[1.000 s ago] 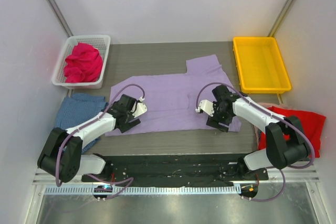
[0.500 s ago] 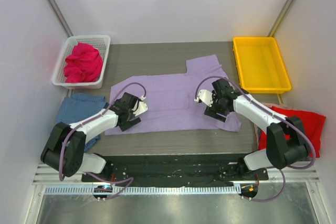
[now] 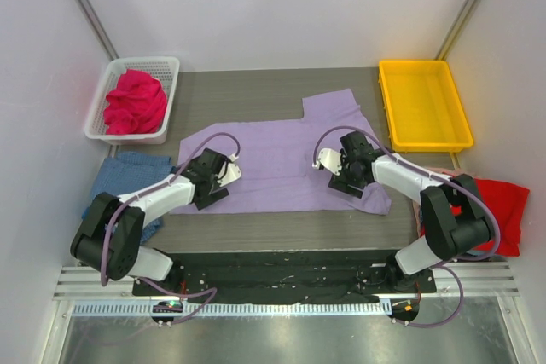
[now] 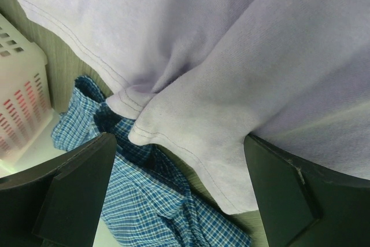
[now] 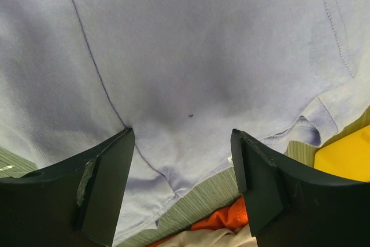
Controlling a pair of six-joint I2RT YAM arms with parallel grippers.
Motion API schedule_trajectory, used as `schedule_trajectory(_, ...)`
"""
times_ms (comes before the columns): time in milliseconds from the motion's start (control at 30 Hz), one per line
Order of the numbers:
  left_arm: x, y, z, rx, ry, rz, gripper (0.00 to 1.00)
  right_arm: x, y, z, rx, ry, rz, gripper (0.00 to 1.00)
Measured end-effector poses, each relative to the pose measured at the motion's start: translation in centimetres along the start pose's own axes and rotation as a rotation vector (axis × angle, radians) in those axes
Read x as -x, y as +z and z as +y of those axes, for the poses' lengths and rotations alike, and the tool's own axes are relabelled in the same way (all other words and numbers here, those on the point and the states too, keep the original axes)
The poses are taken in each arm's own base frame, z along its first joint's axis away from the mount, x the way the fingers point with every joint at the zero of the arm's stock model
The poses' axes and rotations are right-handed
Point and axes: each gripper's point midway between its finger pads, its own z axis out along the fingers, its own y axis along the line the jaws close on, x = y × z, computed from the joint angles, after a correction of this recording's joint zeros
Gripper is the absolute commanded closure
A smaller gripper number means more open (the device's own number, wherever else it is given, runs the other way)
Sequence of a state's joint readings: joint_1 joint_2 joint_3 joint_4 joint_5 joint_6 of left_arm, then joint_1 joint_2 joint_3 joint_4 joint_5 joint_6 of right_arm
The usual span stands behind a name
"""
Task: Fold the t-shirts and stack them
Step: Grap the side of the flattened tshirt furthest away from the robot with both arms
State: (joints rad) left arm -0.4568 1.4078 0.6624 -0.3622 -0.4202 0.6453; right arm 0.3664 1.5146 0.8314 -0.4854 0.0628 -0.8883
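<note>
While the lavender t-shirt (image 3: 273, 155) lies spread flat in the middle of the tabletop (image 3: 256, 91), its near side is already folded in; my left gripper (image 4: 179, 166) and my right gripper (image 5: 182, 160) hang over it, jaws apart, holding nothing; the red t-shirt (image 3: 503, 206), the blue checked t-shirt (image 3: 128, 175) and the pink t-shirt (image 3: 135, 101) in the basket (image 3: 166, 66) lie crumpled, unstacked.

The lavender shirt (image 3: 281, 159) was seen as soft, matt knit cloth with stitched hems. The checked shirt (image 4: 150, 201) was shown as thin woven cloth. The basket (image 3: 173, 83) was made of white plastic mesh, the tray (image 3: 424, 104) of smooth, glossy yellow plastic. The table (image 3: 247, 91) was finished matt grey, finely grained. The fingers (image 5: 104, 183) were matt black, scuffed at the edges.
</note>
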Motion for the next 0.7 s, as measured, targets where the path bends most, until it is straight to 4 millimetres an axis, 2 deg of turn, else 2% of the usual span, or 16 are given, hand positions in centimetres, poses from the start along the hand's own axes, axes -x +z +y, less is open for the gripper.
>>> schedule_trajectory(300, 0.6, 0.5, 0.7, 0.015, 0.017, 0.015, 0.00, -0.5, -0.3, 0.8, 0.003, -0.031, -0.009, 0.23)
schedule_trajectory(700, 0.2, 0.1, 0.2, 0.014, -0.023, -0.005, 0.00, -1.2, -1.3, 3.9, 0.056, -0.074, -0.003, 0.23)
